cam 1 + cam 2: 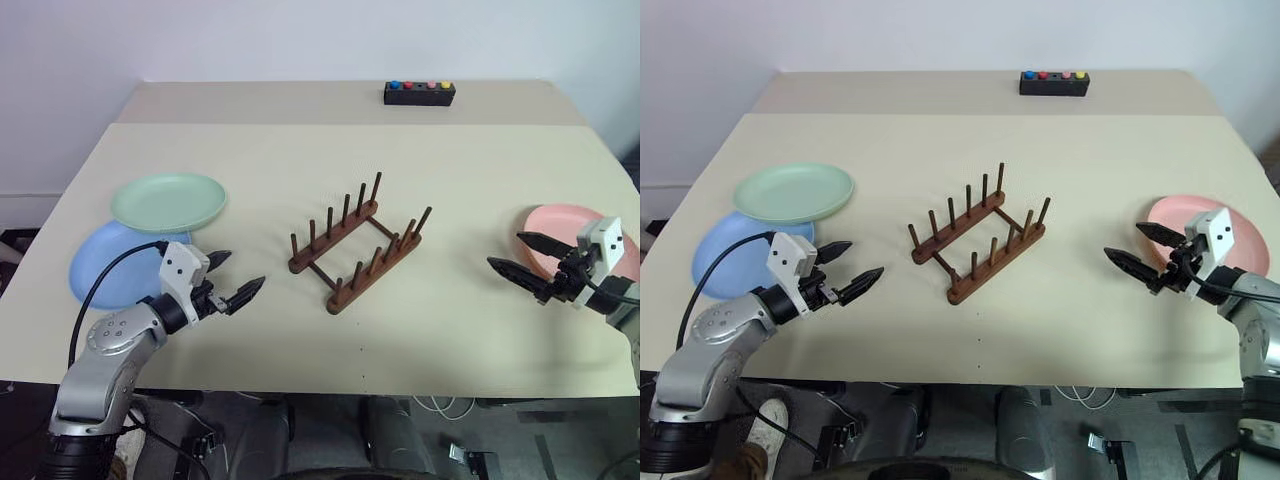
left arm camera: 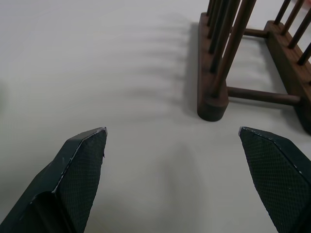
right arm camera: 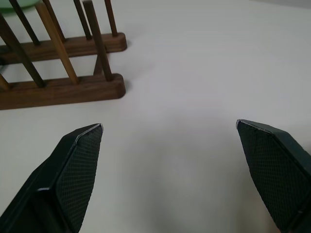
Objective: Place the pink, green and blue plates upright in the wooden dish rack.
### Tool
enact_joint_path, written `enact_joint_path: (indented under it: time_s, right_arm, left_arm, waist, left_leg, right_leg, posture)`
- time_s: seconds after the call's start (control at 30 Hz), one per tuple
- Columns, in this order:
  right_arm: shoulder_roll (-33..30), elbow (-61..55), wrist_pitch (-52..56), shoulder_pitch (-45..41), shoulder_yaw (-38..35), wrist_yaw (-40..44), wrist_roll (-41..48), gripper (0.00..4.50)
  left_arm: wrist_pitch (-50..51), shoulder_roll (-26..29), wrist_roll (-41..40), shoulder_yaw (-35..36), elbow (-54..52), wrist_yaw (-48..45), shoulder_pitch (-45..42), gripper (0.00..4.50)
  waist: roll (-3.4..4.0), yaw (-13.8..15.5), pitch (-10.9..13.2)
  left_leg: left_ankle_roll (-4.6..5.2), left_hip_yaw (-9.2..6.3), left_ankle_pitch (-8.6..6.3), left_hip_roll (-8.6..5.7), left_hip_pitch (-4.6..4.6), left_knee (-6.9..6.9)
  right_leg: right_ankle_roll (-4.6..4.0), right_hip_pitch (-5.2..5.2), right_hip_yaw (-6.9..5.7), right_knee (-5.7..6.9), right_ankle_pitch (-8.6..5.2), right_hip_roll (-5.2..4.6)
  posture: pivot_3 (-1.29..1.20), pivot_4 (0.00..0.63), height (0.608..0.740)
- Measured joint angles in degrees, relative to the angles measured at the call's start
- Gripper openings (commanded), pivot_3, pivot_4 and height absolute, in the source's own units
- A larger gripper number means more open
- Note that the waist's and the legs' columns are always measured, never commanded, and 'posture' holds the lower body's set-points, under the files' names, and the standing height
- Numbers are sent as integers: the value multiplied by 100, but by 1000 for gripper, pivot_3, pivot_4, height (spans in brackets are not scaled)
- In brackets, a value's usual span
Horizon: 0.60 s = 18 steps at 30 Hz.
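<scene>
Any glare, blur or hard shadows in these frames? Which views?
Left eye view: even, soft light, no glare on the table; wooden dish rack sharp, faint shadow. Left wrist view: the rack's pegs cast soft striped shadows across the table; the left pincer fingertips are close and slightly soft. Right wrist view: rack a little soft, mild shadow under the right pincer.

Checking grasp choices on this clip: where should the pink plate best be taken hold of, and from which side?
Probably at the rim edge nearest the right hand, which hovers open beside it. The pink plate lies flat on the table, so only its shallow raised rim offers something to pinch. Come in low from the rack side, one finger over the rim and one beneath it.
</scene>
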Motion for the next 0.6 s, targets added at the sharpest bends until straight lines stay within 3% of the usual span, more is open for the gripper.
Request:
enact_joint_path:
  time_s: [0.6]
  right_arm:
    - [78, -15, -184, -90, 88, -220, -58, 4500]
  left_arm:
    - [343, 358, -438, -74, -535, -472, 485, 4463]
  waist:
    - [-2, 7, 2]
  left_leg:
    - [0, 1, 0, 1, 1, 3]
  right_leg:
    - [-2, 1, 0, 0, 0, 0]
  posture:
    - [0, 150, 734]
